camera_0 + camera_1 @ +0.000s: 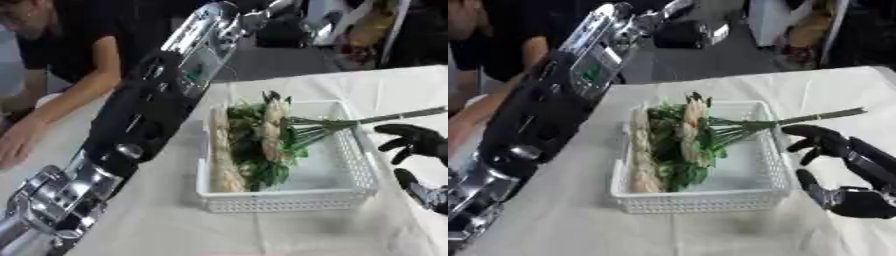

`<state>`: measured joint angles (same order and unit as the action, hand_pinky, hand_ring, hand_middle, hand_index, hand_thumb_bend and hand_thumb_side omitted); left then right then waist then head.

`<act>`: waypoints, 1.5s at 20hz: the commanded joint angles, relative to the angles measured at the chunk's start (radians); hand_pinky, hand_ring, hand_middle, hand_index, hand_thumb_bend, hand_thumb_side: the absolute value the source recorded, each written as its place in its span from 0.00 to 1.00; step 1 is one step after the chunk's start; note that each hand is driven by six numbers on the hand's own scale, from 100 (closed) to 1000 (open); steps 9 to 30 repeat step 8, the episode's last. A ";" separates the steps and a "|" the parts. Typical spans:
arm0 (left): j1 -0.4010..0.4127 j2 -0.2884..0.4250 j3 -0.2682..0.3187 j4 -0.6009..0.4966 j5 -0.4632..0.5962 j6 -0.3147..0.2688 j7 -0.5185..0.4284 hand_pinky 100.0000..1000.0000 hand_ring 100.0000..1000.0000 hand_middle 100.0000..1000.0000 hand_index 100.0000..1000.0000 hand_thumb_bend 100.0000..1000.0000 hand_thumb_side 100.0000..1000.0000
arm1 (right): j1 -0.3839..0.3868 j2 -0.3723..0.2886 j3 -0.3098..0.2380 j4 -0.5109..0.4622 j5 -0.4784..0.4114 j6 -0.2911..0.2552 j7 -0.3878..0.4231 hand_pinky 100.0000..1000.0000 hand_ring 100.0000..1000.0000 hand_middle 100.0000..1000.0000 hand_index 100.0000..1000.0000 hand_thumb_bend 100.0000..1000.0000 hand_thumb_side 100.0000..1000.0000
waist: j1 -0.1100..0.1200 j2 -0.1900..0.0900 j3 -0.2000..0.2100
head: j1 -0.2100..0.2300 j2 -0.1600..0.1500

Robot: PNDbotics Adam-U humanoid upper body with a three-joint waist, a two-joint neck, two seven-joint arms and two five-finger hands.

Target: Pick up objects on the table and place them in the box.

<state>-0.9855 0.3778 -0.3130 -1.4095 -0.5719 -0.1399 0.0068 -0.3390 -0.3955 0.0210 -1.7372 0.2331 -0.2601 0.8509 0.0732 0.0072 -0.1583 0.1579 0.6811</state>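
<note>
A white perforated box (289,199) stands on the white tablecloth. In it lies a bunch of cream flowers with green leaves (269,135), and a row of the flowers (222,160) lies along its left wall. The bunch's green stems (824,116) stick out over the box's right rim. My right hand (829,144) hovers open just right of the box and below the stem ends, holding nothing. My left arm (140,120) rises from the lower left, past the box's left side, to the top edge. Its hand is partly out of view.
The table's far edge (350,72) runs behind the box, with dark clutter on the floor beyond it. Bare tablecloth (262,235) lies in front of the box and at the far right (402,90).
</note>
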 commanded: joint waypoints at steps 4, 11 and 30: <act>0.183 0.192 0.159 -0.272 0.208 0.028 0.214 0.74 0.86 0.95 0.94 0.15 0.92 | -0.017 -0.015 -0.031 -0.014 0.000 -0.047 0.056 0.64 0.81 0.96 1.00 0.00 0.22 | -0.005 -0.004 0.009 | -0.032 -0.032; 0.428 0.214 0.304 -0.367 0.213 0.089 0.333 0.67 0.82 0.93 0.94 0.03 1.00 | -0.011 -0.017 -0.053 -0.018 0.002 -0.038 0.056 0.64 0.81 0.96 1.00 0.00 0.23 | -0.015 0.003 0.014 | -0.046 -0.036; 0.428 0.214 0.304 -0.367 0.213 0.089 0.333 0.67 0.82 0.93 0.94 0.03 1.00 | -0.011 -0.017 -0.053 -0.018 0.002 -0.038 0.056 0.64 0.81 0.96 1.00 0.00 0.23 | -0.015 0.003 0.014 | -0.046 -0.036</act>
